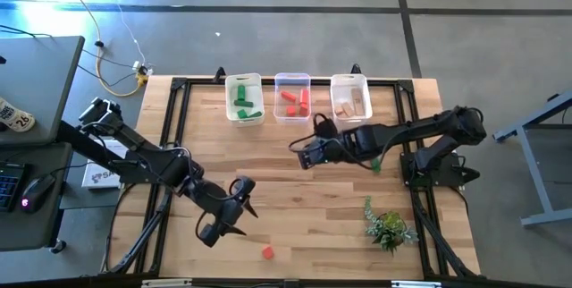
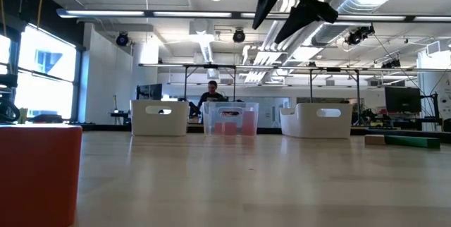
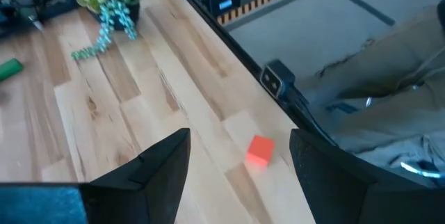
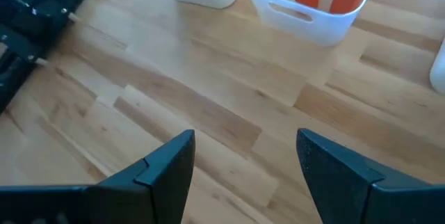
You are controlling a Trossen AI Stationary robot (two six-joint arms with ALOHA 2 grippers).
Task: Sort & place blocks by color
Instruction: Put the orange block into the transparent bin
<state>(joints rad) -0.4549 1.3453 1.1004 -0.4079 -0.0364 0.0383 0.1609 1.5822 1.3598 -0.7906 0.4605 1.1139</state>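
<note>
A red block (image 1: pixel 267 252) lies alone on the table near its near edge; it fills the left of the low view (image 2: pixel 39 174). My left gripper (image 1: pixel 243 200) hovers open just to the far left of it, and the block shows between and beyond its fingers (image 3: pixel 259 150). My right gripper (image 1: pixel 300 151) is open and empty above the table's middle, near the bins (image 4: pixel 247 158), and shows high in the low view (image 2: pixel 289 5). A green block (image 1: pixel 376 164) lies under the right arm. Three bins at the far edge hold green blocks (image 1: pixel 243 98), red blocks (image 1: pixel 293 97) and tan blocks (image 1: pixel 350 97).
A small leafy plant (image 1: pixel 389 227) lies at the near right. A green bar (image 2: pixel 412 140) and a tan piece (image 2: pixel 375 139) lie on the table at the right. A black frame (image 1: pixel 170 145) borders the table. A person (image 2: pixel 211 93) shows far behind the bins.
</note>
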